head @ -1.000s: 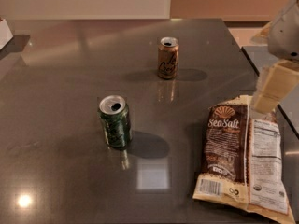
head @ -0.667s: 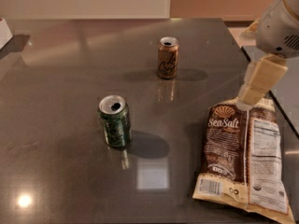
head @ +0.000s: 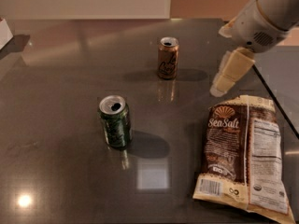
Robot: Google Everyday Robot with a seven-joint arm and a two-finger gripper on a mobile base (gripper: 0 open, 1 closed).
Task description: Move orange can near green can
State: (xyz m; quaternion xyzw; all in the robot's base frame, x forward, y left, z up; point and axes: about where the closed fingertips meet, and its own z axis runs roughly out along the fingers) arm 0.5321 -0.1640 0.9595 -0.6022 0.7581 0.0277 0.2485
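The orange can (head: 167, 58) stands upright at the middle back of the dark table (head: 60, 78). The green can (head: 115, 121) stands upright nearer the front, to the left of it. The two cans are well apart. My gripper (head: 223, 84) hangs above the table at the right, to the right of the orange can and apart from it, just above the top edge of the chip bag. It holds nothing that I can see.
A brown and cream Sea Salt chip bag (head: 243, 155) lies flat at the front right. The table's right edge (head: 275, 101) runs close behind the gripper. A white object (head: 4, 31) sits at the far left edge.
My gripper and arm have moved left and farther back over the table, toward the orange can. Both cans and the bag have stayed in place.
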